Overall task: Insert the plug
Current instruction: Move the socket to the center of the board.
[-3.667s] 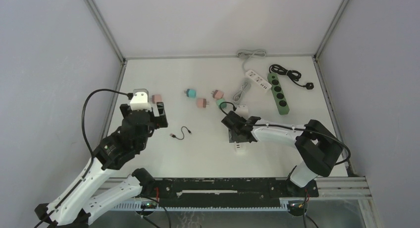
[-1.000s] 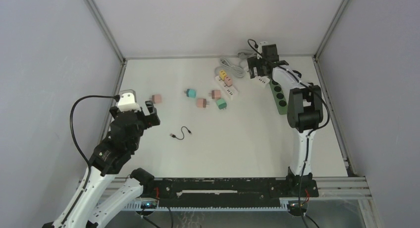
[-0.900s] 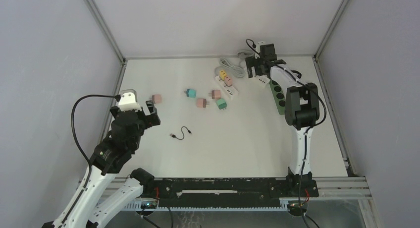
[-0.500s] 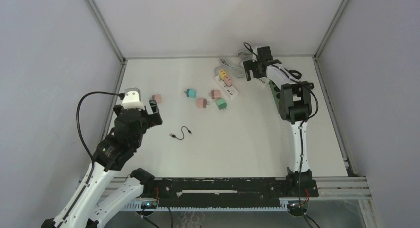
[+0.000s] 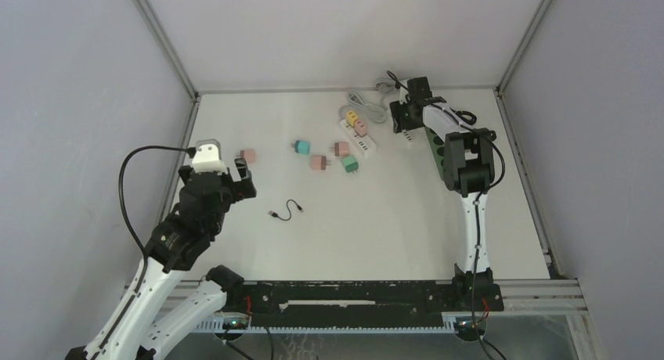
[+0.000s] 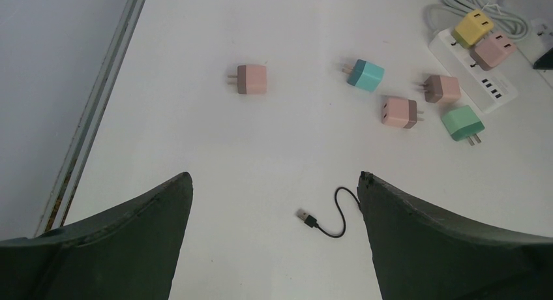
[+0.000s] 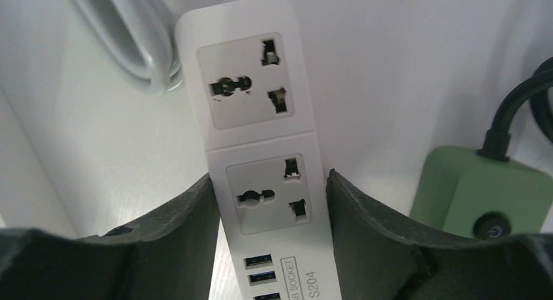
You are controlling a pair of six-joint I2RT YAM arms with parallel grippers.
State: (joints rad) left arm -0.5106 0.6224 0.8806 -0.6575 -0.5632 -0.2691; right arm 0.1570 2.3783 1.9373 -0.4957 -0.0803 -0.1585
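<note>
I read the overhead view as a clock with the arm bases at 6. My right gripper was stretched out to about 1 o'clock on the table, straddling the white power strip. In its wrist view both fingers lay against the strip's long sides at the second socket. I took that as clamped on the strip and holding it steady. The green power strip sat just beside it at 3 o'clock.

My left gripper hung wide open and empty over the 9 o'clock side. The nearest loose plug, a pink charger, lay on its side at 12 o'clock from those fingers, prongs pointing to 9 o'clock. Other loose chargers lay toward 2 o'clock, and a short USB cable lay near the right finger.

No plug was in hand yet, and the charger lay well apart from the held strip, so I worried about three things:
- **Skewed grasp:** a pinch on a charger lying flat could catch the prongs or leave it crooked, and the prongs would then miss the slots.
- **Strip shifting:** the strip was held only by side pressure from a fully extended arm, so pushing down on it might slide or tip it.
- **Collision:** the right fingers flanked the second socket, so the left gripper could strike them unless I aimed for the freer socket at 12 o'clock.
</note>
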